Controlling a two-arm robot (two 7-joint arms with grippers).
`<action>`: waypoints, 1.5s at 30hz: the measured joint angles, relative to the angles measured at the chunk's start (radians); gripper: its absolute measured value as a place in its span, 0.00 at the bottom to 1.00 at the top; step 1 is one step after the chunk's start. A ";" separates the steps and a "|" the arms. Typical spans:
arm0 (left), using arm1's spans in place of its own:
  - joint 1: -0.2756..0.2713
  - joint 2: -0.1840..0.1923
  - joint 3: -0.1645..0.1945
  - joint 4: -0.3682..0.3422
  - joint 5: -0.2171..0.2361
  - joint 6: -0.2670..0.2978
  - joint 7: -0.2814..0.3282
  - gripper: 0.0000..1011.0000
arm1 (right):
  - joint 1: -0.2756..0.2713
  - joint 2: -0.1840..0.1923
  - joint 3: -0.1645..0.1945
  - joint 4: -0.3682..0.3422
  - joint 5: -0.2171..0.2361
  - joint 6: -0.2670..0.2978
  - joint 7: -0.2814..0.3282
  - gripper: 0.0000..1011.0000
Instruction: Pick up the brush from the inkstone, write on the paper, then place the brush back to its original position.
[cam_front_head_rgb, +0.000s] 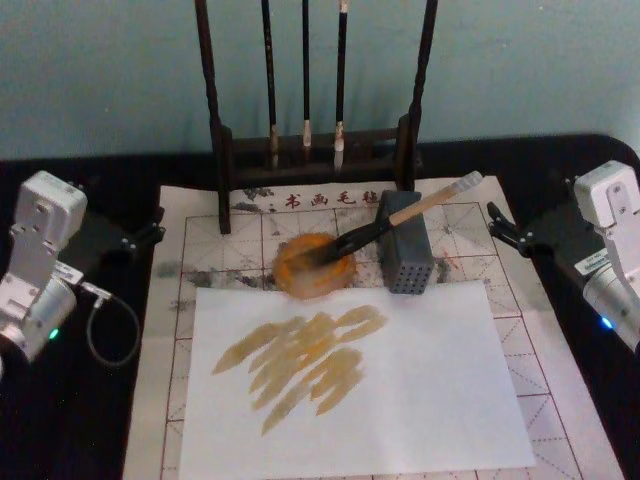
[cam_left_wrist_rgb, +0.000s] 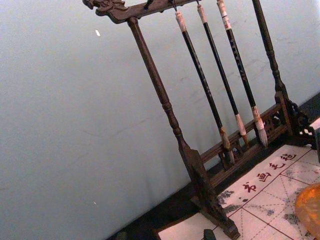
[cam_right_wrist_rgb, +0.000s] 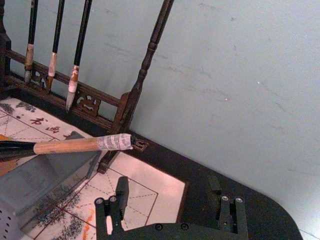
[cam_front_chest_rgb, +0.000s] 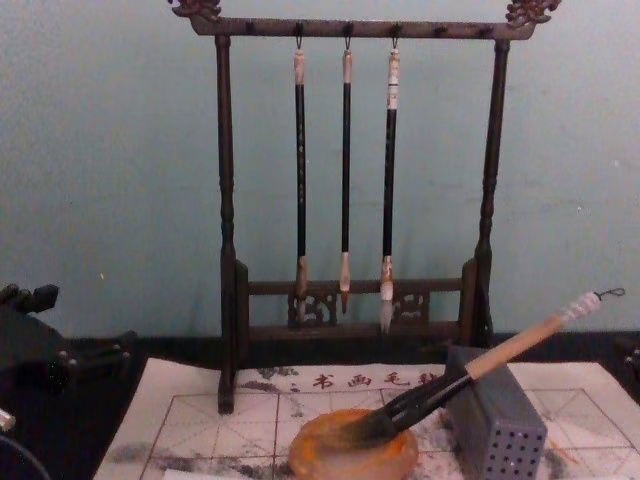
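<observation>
the brush (cam_front_head_rgb: 400, 215) rests with its dark tip in the orange dish (cam_front_head_rgb: 295, 280), handle on the grey block (cam_front_head_rgb: 405, 258), on the paper (cam_front_head_rgb: 240, 235). the right gripper (cam_right_wrist_rgb: 167, 192) sits off to the right, wide open and empty. the left gripper (cam_front_head_rgb: 152, 226), far left, looks open too.

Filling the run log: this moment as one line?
brush tip in ink dish, handle on grey block | white sheet: tan strokes | left claw parked left | right claw open, parked right
</observation>
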 joint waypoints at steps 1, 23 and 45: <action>0.000 0.000 0.000 0.000 0.000 0.000 0.000 0.99 | 0.000 0.000 0.000 0.000 0.000 0.000 0.000 0.99; 0.000 0.000 0.000 0.000 0.000 0.000 0.000 0.99 | 0.000 0.000 0.000 0.000 0.000 0.000 0.000 0.99; 0.000 0.000 0.000 0.000 0.000 0.000 0.000 0.99 | 0.000 0.000 0.000 0.000 0.000 0.000 0.000 0.99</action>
